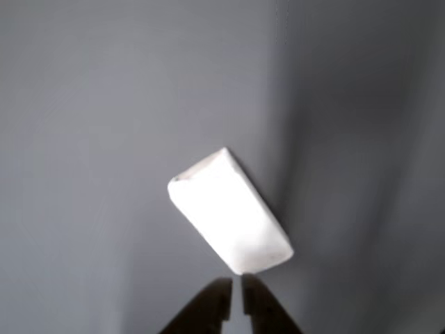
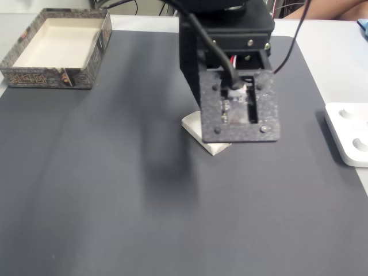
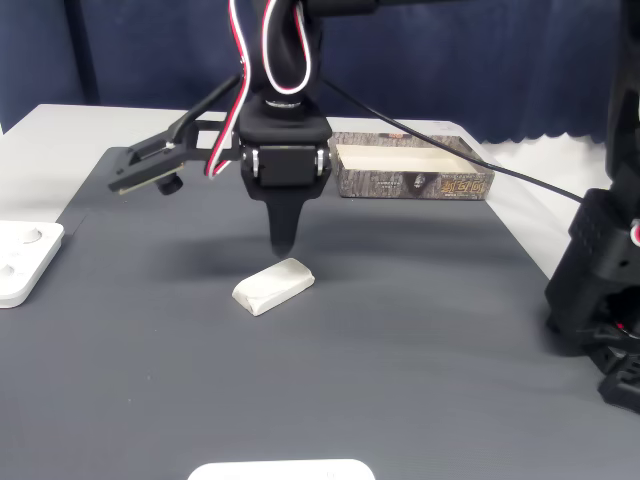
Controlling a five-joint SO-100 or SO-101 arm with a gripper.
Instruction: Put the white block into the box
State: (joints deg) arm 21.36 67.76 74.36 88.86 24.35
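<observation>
While the white block (image 3: 274, 285) lies flat on the dark grey mat (image 3: 400, 350) that covers the table, we see the hand (image 3: 284, 246) hanging just above it, its dark fingers drawn together into one narrow point aimed down at the block's far edge and apart from it. In the other view the block (image 1: 228, 211) sits at a slant across the mat (image 1: 104, 139), and the two dark fingertips (image 1: 208, 306) come up from the bottom edge, pressed nearly together with only a thin slit between them, their ends just short of the block's lower corner; nothing is pinched between them.

From a fixed view that looks across the table at the arm, the block (image 2: 208, 140) shows as a pale corner under the speckled black plate (image 2: 241, 106) on the arm's wrist, which covers most of it. The box (image 2: 54, 49) stands at the far left corner of that view, well apart from the block, with a pale inside and a printed grey-brown wall. In the fixed view from the opposite side the box (image 3: 412, 170) sits behind the arm, to the right, at the mat's far edge.

A flat white device (image 3: 20, 262) rests at the left of that view, off the mat's edge; another white rounded object (image 3: 282, 470) peeks in at the bottom edge.
</observation>
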